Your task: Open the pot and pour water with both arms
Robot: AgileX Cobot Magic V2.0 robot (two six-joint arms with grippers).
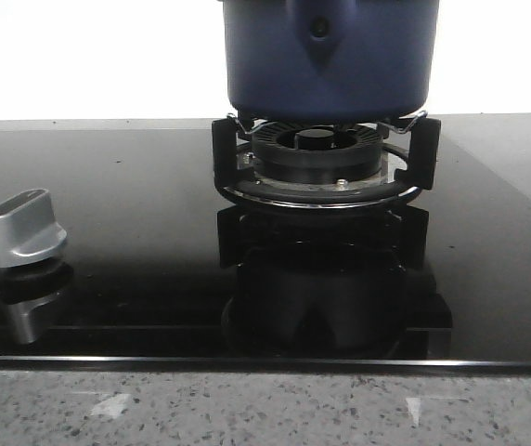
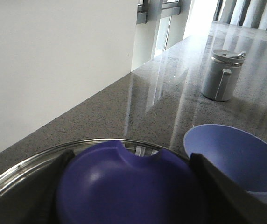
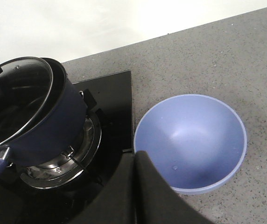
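Note:
The dark navy pot point(image 1: 330, 56) stands on the black burner ring point(image 1: 319, 158) at the back of the hob. Its glass lid point(image 2: 26, 168) has a blue knob point(image 2: 129, 182). My left gripper point(image 2: 131, 186) is shut on that knob, one dark finger on each side. In the right wrist view the lid point(image 3: 28, 105) sits tilted and shifted over the pot point(image 3: 54, 126). My right gripper point(image 3: 136, 186) is shut and holds nothing. It hangs above the hob's edge, between the pot and a light blue bowl point(image 3: 192, 140). Whether the pot holds water cannot be seen.
The light blue bowl point(image 2: 236, 156) rests on the grey stone counter beside the black glass hob point(image 1: 135, 204). A grey lidded jar point(image 2: 223, 74) stands farther along the counter. A silver stove knob point(image 1: 22, 228) sits at the hob's front left. A white wall runs behind.

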